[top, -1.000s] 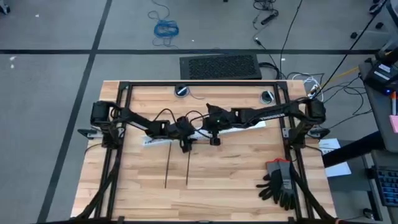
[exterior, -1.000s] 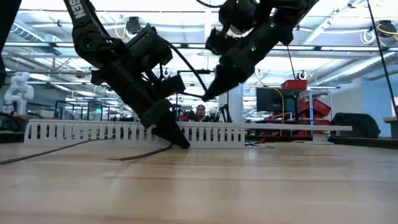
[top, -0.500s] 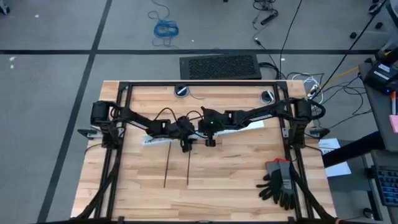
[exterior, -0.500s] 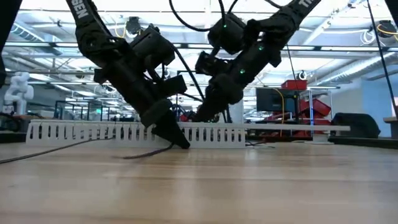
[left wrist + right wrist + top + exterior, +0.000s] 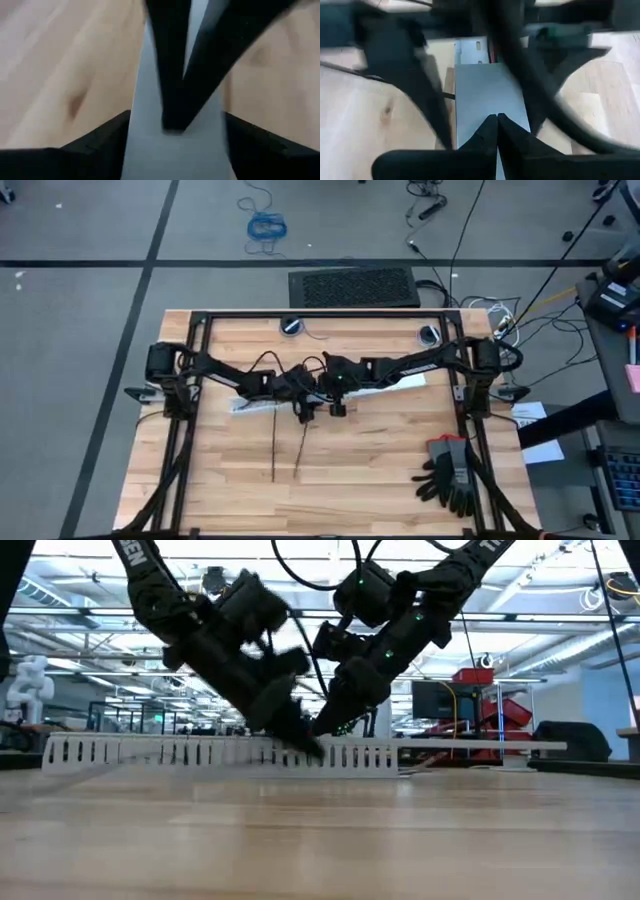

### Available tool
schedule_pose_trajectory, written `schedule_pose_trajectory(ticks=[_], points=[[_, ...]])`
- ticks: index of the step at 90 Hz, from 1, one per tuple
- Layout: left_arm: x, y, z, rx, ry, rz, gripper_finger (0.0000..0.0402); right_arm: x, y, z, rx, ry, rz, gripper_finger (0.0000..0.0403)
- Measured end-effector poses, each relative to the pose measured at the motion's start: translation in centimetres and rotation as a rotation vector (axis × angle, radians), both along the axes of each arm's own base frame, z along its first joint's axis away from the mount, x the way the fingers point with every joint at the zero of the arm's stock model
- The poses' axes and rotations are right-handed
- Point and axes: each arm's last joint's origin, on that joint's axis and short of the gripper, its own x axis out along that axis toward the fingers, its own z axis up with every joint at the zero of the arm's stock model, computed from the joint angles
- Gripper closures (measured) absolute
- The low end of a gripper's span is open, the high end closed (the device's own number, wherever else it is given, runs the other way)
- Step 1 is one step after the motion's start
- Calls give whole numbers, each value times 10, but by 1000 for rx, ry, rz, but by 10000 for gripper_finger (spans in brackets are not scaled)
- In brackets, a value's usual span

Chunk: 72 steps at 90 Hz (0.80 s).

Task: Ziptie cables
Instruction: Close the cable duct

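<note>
High view, hands: the left hand (image 5: 303, 415) and the right hand (image 5: 338, 409) hang close together over the middle of the table (image 5: 400, 480), just in front of the white slotted strip (image 5: 250, 406).
High view, zipties: the zipties (image 5: 298, 450) lie flat on the bare wood as two thin dark strips, close together. Their far ends reach up under the hands (touching or not, I cannot tell).
High view, cables: I cannot make them out; they are probably hidden under the arms.
Low view: both hands tilt down toward one spot in front of the slotted strip, tips nearly meeting.
Left wrist view: the left hand's fingers (image 5: 90, 150) stand wide apart, with nothing between them but the other hand's tip.
Right wrist view: the right hand's fingers are pinched together at the tip; nothing shows in the pinch.
Risk: the tips could collide because they are crowded so closely. A thin, springy ziptie could also skid off across the smooth wood if nudged.
</note>
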Motion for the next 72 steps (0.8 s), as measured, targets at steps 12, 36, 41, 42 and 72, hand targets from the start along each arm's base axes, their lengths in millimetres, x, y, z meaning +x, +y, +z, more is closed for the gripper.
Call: schedule_pose_trajectory(ticks=[12,36,41,42,72], points=[[-4,1,-3,-53,81,-9,58,0,0,0,0,2,-1,403],[-26,0,23,-55,185,46,48,0,0,0,3,4,-5,403],[-28,0,29,-42,168,55,48,0,0,0,5,3,-8,403],[-29,0,30,-38,165,57,48,0,0,0,5,3,-8,403],[-55,-1,2,-7,101,82,48,-1,0,-1,15,4,-23,403]])
